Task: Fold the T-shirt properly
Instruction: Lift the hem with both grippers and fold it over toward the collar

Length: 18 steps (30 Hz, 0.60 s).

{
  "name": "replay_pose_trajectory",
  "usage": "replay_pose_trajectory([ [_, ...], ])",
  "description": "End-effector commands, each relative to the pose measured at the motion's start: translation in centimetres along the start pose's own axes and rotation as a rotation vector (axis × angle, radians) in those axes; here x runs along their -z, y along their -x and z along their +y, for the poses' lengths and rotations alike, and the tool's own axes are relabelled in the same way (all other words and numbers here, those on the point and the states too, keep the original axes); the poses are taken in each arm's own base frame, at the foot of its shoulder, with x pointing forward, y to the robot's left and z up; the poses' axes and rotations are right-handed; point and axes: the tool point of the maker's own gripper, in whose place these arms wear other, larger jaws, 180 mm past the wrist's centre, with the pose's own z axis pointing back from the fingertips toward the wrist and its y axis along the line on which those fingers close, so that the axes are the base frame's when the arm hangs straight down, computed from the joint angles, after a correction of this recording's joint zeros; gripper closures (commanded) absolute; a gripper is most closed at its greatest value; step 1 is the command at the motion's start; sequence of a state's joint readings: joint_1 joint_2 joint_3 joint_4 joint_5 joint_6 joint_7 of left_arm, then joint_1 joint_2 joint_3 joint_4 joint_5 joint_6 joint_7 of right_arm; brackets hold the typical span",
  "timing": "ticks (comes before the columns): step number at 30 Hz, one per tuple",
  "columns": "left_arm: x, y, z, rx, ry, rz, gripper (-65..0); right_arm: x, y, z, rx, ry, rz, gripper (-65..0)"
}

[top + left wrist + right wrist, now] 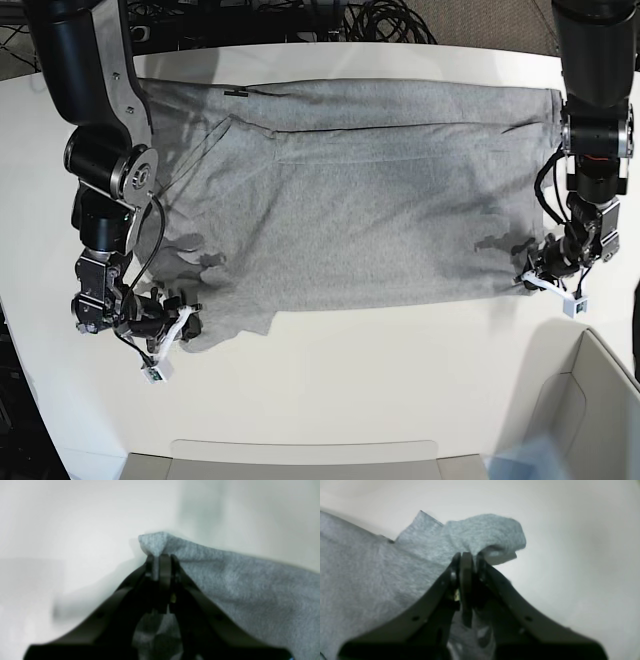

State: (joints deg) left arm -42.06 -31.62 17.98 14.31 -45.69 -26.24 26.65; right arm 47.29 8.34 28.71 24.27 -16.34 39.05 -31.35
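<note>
Across the middle of the frame, on the white counter (330,400), lies the grey T-shirt (350,240), and at lower left my right claw (474,563) pinches a gathered, floppy end of it while at lower right my left claw (158,565) grips the corner of its near edge. I judge the cotton light, soft and limp, unlikely to slip or break but quick to sag or crease, so these two far-apart holds suit it, provided I keep the edge between them lightly taut.
</note>
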Motion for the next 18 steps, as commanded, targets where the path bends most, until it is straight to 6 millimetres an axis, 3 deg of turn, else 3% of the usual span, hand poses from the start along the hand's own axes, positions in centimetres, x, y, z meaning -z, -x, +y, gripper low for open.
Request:
replay_pose_trajectory([
  [1, -0.7, -2.1, 0.2, 0.015, -0.009, -0.032, 0.0, -1.8, -3.7, -1.3, -0.023, 0.036, -0.088, 0.0],
  [2, -0.8, -2.9, -0.6, 0.035, 0.01, -0.053, 0.0, -2.1, -3.7, -1.5, -0.036, 0.05, -0.087, 0.0],
  [5, -1.3, -2.5, -2.3, 0.058, 0.072, -0.079, 0.0, -3.1, -4.6, -1.4, -0.087, 0.098, -0.116, 0.0],
  [8, -3.6, -3.7, -3.7, 0.06, 0.135, -0.16, 0.0, -3.7, -4.9, -1.1, -0.12, 0.131, -0.123, 0.0],
  [12, -6.6, -4.0, -3.7, 0.068, 0.161, -0.206, 0.0, -3.8, -4.0, -0.8, -0.167, 0.146, -0.078, 0.0],
  [18, -8.0, -2.3, -3.9, 0.111, 0.165, -0.166, 0.0, -5.3, -2.1, -0.8, -0.207, 0.216, -0.043, 0.0],
])
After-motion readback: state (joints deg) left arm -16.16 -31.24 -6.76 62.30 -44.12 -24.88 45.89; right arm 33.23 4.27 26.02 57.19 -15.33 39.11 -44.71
